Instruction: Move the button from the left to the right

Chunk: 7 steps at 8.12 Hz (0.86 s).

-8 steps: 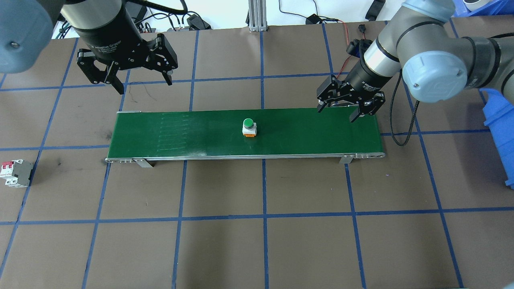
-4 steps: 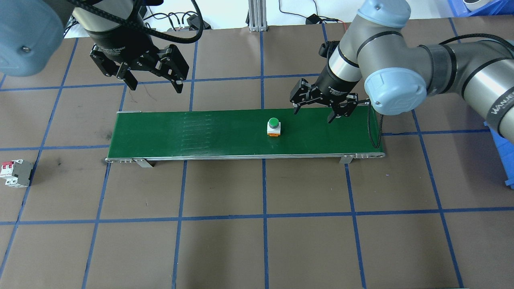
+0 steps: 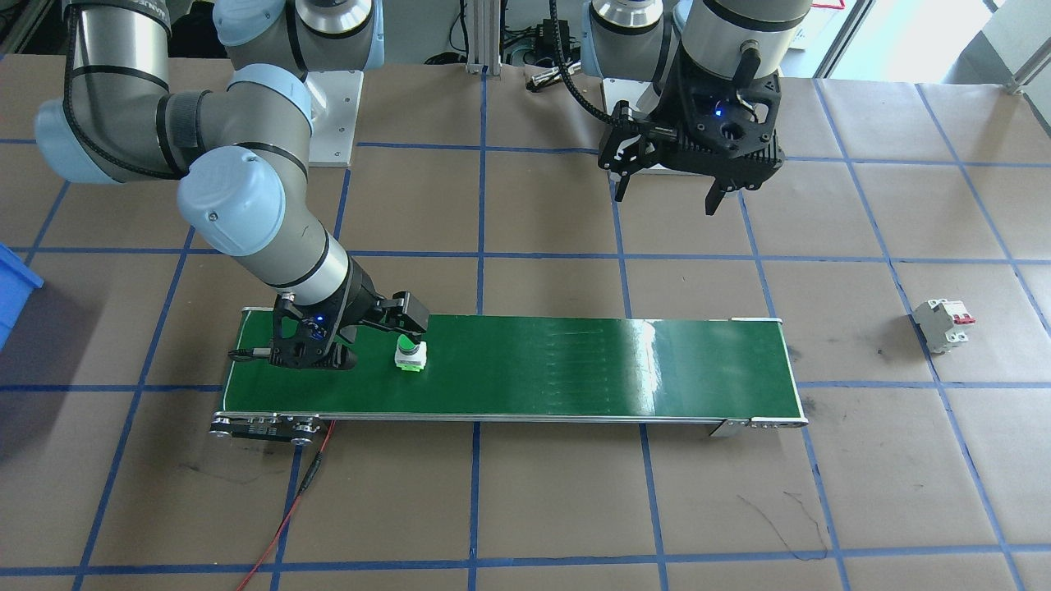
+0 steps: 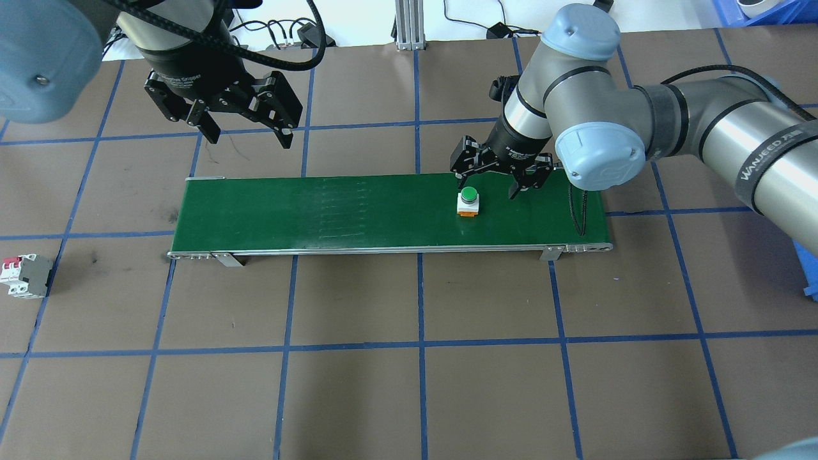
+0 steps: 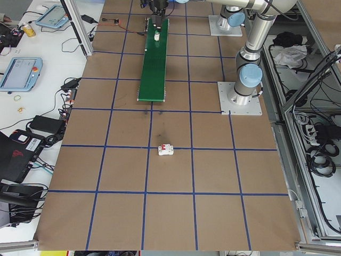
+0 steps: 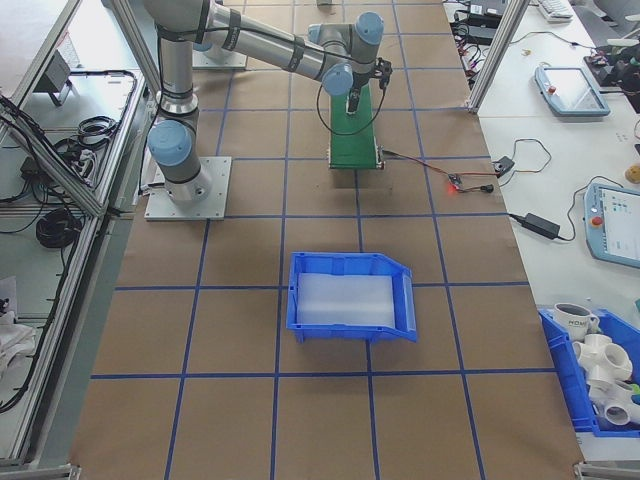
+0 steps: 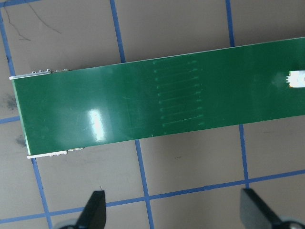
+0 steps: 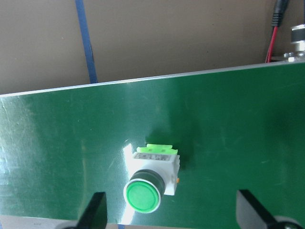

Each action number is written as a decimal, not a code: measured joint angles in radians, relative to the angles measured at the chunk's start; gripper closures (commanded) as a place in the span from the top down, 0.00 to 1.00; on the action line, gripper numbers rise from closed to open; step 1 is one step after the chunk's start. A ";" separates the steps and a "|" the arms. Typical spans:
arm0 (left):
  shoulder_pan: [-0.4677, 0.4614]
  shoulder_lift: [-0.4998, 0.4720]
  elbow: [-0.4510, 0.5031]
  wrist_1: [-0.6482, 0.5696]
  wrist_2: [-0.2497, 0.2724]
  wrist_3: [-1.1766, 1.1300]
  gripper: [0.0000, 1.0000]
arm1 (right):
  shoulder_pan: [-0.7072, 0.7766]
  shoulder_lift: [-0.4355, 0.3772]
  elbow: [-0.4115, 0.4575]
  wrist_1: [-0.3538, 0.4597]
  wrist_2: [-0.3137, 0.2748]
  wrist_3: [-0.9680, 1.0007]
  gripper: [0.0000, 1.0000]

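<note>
Since the earlier frames the button (image 4: 470,200) has travelled rightward along the green conveyor belt (image 4: 319,214) and now sits right of centre in the overhead view, upright on the belt. Right gripper (image 4: 489,181) has shifted left to meet it, fingers spread wide, one fingertip just beside the button, no contact visible. Left gripper (image 4: 246,132) hangs open at upper left, above the belt's far edge. Circuit breaker (image 4: 25,276) lies on the table, left of the belt (image 4: 409,383).

One button (image 4: 470,195), one breaker (image 4: 25,275), one belt (image 4: 319,214)
</note>
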 measured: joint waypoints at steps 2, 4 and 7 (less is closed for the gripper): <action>0.000 0.001 -0.002 0.001 -0.002 -0.003 1.00 | 0.001 0.040 0.001 -0.013 -0.027 -0.024 0.64; 0.000 0.000 -0.003 0.001 -0.003 -0.004 1.00 | 0.000 0.073 0.000 -0.022 -0.098 -0.055 0.14; 0.000 0.003 -0.005 0.001 -0.003 -0.004 1.00 | -0.025 0.068 -0.009 -0.009 -0.197 -0.139 0.00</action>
